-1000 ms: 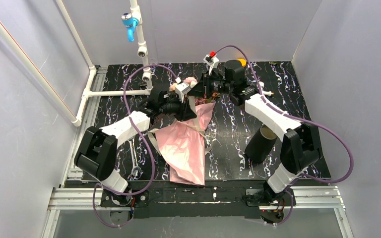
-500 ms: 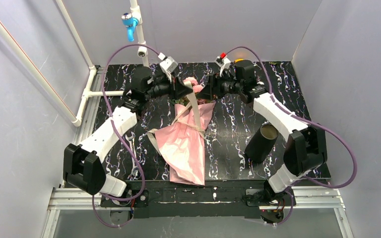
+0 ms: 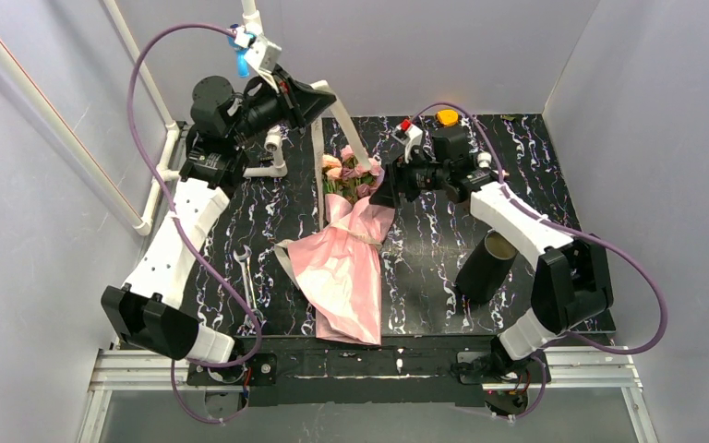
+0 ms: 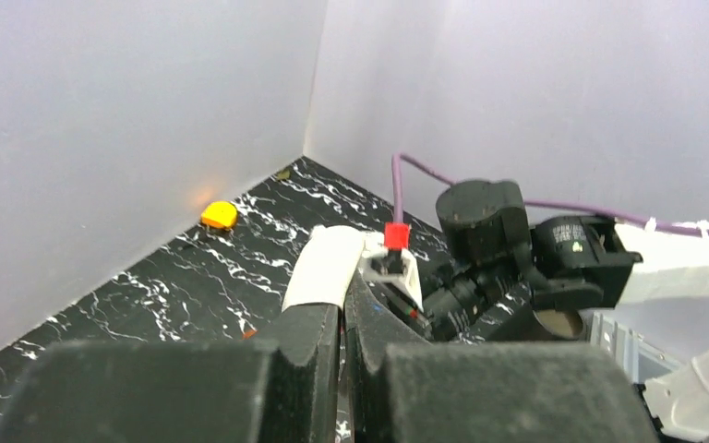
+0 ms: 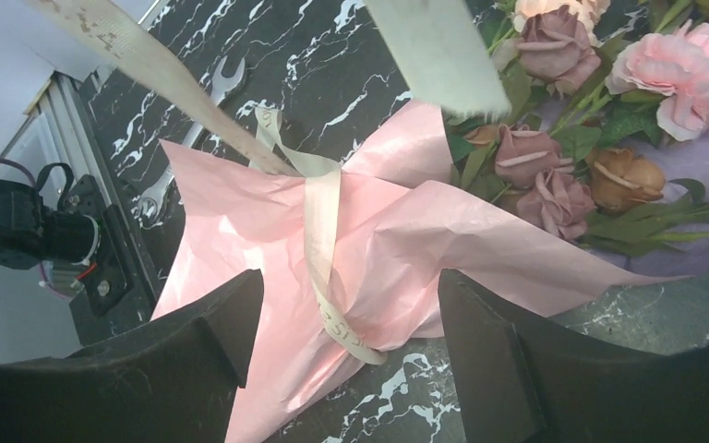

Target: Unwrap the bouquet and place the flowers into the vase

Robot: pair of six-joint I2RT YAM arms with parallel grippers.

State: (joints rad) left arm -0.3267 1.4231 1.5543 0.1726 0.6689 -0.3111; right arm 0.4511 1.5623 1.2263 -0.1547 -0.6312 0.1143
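Smack in the middle of the black marbled tabletop [image 3: 425,277] lies the bouquet, a long cone of shiny pink paper with a lilac lining [image 3: 343,272]. Its open end points at the back wall, and the artificial roses in pink, peach and rusty brown [image 5: 554,180] poke out of it.

The left gripper [image 4: 342,323] is clamped shut partway along the flat beige fabric ribbon [image 5: 321,221] and holds it high over the back middle. The band runs pretty straight down to the loop round the cone's waist. The right gripper [image 5: 349,286] hangs just over that loop, jaws wide apart, gripping nothing. The matte black cylinder vase [image 3: 486,266] sits off to the right, well apart.

My take: that paper is light, crinkly and slippery, so it'll probably drag along with the ribbon unless something pins it. I'd grab the ribbon band, or later the green stems low down. Not the blooms, they look soft and would squash.
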